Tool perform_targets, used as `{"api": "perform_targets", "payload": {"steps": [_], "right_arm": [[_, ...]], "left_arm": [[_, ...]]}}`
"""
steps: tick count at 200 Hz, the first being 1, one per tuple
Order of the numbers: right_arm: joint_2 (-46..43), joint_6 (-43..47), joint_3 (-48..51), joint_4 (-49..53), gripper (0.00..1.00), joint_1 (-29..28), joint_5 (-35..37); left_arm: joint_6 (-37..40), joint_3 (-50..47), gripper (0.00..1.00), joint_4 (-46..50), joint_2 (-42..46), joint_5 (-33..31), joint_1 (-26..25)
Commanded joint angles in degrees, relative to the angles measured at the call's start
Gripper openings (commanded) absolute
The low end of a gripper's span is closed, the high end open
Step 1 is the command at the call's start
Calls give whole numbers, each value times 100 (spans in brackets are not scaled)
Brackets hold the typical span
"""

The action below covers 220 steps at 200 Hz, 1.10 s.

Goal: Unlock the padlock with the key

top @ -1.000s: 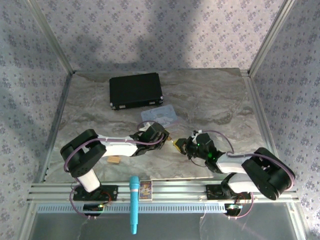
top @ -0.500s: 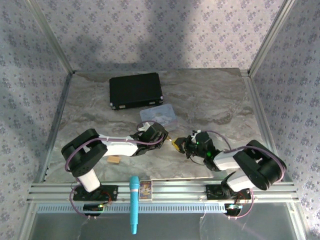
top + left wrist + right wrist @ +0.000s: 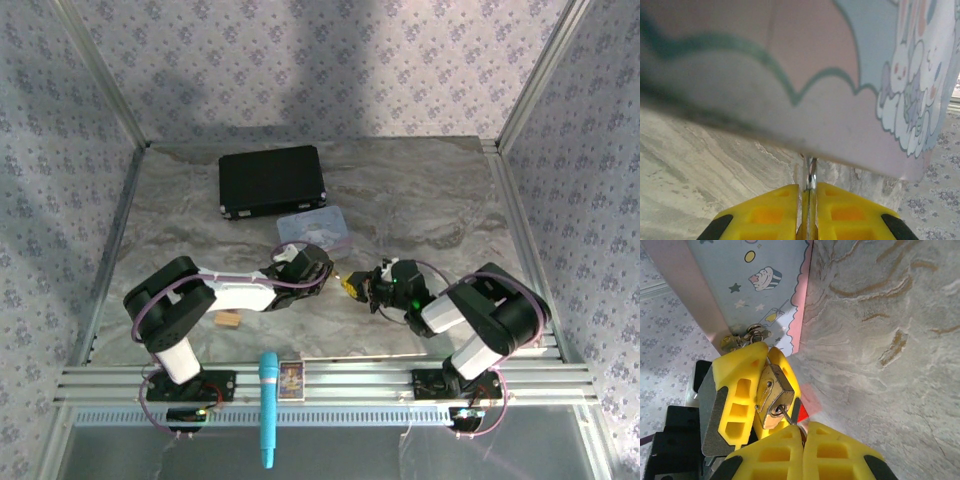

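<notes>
Grey marble counter (image 3: pixel 430 200) is seen, with a pale blue tin (image 3: pixel 314 227) on it. Just beside the tin, the left claw (image 3: pixel 334 276) is closed on the brass padlock (image 3: pixel 771 392). The right claw (image 3: pixel 802 432) is pinched tight on the tiny key (image 3: pixel 785 415), which is stuck in the padlock.

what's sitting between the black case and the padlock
The pale blue tin lies between the black case and the padlock, nearer the case. The top external view shows this.

r gripper (image 3: pixel 804 434) pinches key (image 3: pixel 784 414) in padlock (image 3: pixel 771 392), held by l fingers (image 3: pixel 737 390).
</notes>
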State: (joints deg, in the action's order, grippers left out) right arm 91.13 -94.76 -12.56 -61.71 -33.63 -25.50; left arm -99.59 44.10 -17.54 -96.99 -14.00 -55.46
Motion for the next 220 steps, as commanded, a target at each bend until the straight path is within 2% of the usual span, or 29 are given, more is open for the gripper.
{"api": "perform_targets", "payload": {"steps": [1,41,64,81,101,132,176,220], "right_arm": [[247,-177,-521,-742,0,128,-84],[560,-180,-874,-803,0,-182,-95],[401,104,-819,-614,0,-191,85],[84,566,-879,-102,0,-229,189],[-478,1183,-1050,1122,0,-281,320],[-800,1416,-1124,1609,0,-227,294],[38,473,-947,107,0,91,-286],[384,-122,-993,-531,0,118,-542]], "left_arm": [[-141,221,0,-652,-13,1206,-308],[-58,337,0,-550,-31,1218,-329],[-87,318,0,-597,-41,1247,-325],[-80,334,0,-641,-59,1346,-325],[-78,354,0,-702,-60,1401,-325],[138,407,0,-708,-24,1491,-292],[296,319,0,-846,118,1443,-298],[516,273,0,-898,57,1467,-325]]}}
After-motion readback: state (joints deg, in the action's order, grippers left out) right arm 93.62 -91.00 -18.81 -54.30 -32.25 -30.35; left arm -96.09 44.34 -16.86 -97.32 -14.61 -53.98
